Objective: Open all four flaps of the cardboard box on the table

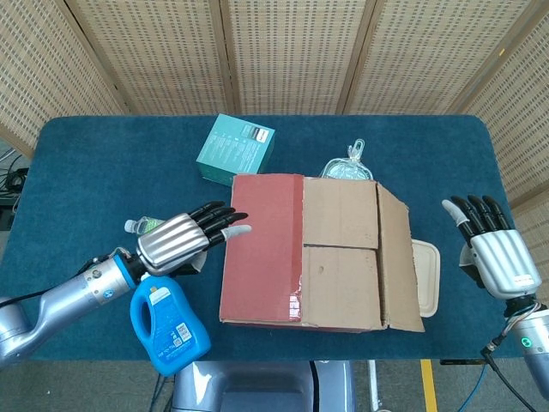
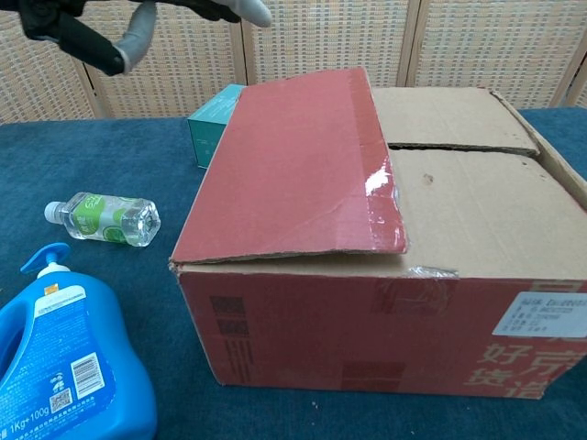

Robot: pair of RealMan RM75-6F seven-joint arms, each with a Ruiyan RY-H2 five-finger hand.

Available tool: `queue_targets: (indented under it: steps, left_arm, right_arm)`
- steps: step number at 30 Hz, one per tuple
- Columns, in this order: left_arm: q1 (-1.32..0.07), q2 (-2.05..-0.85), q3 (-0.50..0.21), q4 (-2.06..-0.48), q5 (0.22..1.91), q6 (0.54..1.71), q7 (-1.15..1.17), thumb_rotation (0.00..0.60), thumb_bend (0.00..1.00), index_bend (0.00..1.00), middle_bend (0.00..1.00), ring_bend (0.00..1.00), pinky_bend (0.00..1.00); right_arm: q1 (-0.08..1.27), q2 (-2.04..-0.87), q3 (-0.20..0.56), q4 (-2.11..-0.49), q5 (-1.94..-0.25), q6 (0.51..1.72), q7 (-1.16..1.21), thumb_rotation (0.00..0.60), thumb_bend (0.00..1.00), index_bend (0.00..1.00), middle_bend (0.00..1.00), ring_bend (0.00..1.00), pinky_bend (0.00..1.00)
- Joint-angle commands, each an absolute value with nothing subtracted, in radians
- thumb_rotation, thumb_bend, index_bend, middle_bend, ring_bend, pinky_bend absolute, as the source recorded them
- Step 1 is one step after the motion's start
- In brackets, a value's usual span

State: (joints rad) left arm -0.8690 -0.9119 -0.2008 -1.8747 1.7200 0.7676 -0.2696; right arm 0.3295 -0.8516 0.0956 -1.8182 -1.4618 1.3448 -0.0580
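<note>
The cardboard box [image 1: 309,319] stands mid-table. Its red left flap [image 1: 262,245] lies flat over the top, also seen as the red flap [image 2: 293,170] in the chest view. Two brown inner flaps [image 1: 340,213] [image 1: 341,286] lie closed. The right flap [image 1: 396,257] hangs slanted down and outward, touched by nothing. My left hand [image 1: 184,239] is open, its fingers stretched toward the red flap's left edge, the fingertips [image 2: 138,27] showing at the chest view's top left. My right hand [image 1: 493,249] is open and empty, well right of the box.
A teal carton [image 1: 236,148] and a clear plastic bag [image 1: 350,166] sit behind the box. A small clear bottle [image 2: 103,218] and a blue pump bottle [image 1: 169,322] lie left of it, under my left arm. A white tray [image 1: 427,275] lies at the box's right side.
</note>
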Motion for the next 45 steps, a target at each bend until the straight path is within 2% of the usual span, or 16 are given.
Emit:
queue_targets:
  steps: [1,6,11,21,32,45]
  left_arm:
    - [-0.942,-0.945,-0.222,-1.861,1.721,0.712,-0.300,0.516,1.00,0.11,0.01,0.00,0.00]
    - [-1.031,-0.996,-0.242,-1.844,1.702,0.642,-0.301,0.516,1.00,0.17,0.07,0.00,0.00]
    - [-1.103,-1.052,-0.258,-1.818,1.667,0.584,-0.267,0.516,1.00,0.19,0.08,0.00,0.00]
    - [-1.236,-1.192,-0.276,-1.723,1.505,0.453,-0.206,0.515,1.00,0.23,0.13,0.01,0.00]
    - [-1.273,-1.242,-0.255,-1.684,1.411,0.438,-0.120,0.515,1.00,0.32,0.23,0.07,0.00]
    - [-1.293,-1.245,-0.219,-1.675,1.324,0.437,-0.035,0.514,1.00,0.40,0.33,0.14,0.00]
  right_arm:
    - [0.318,-0.851,0.090,-1.821,-1.469,1.352,-0.060,0.600,1.00,0.02,0.08,0.00,0.01]
    - [0.300,-0.844,0.087,-1.822,-1.475,1.366,-0.056,0.600,1.00,0.02,0.08,0.00,0.01]
    - [0.288,-0.839,0.085,-1.817,-1.483,1.372,-0.045,0.600,1.00,0.02,0.08,0.00,0.00]
    - [0.274,-0.838,0.089,-1.793,-1.483,1.367,-0.011,0.600,1.00,0.02,0.08,0.00,0.00]
    - [0.264,-0.841,0.094,-1.775,-1.478,1.365,0.010,0.600,1.00,0.02,0.08,0.00,0.00]
    - [0.255,-0.845,0.102,-1.769,-1.475,1.365,0.019,0.600,1.00,0.02,0.08,0.00,0.00]
